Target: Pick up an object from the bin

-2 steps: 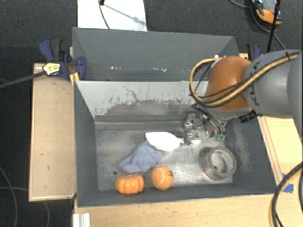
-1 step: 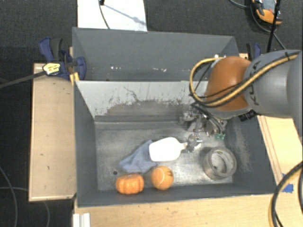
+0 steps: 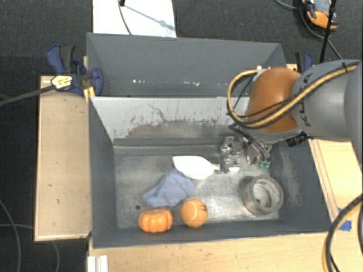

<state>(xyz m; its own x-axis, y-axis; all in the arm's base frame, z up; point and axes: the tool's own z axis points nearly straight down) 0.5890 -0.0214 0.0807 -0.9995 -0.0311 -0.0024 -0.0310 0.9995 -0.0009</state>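
Note:
My gripper (image 3: 229,162) hangs low in the right half of the bin, beneath the orange wrist cover. Its metal fingertips sit just right of a flat white oval piece (image 3: 193,166), touching or nearly touching that piece's right end. A grey roll of tape (image 3: 262,195) lies on the floor just below and right of the gripper. A crumpled blue-grey cloth (image 3: 168,190) lies left of centre, its top edge against the white piece.
Two things lie near the bin's front wall: a small orange pumpkin (image 3: 155,220) and, to its right, an orange ball (image 3: 194,213). The arm and its looped cables cover the bin's back right corner.

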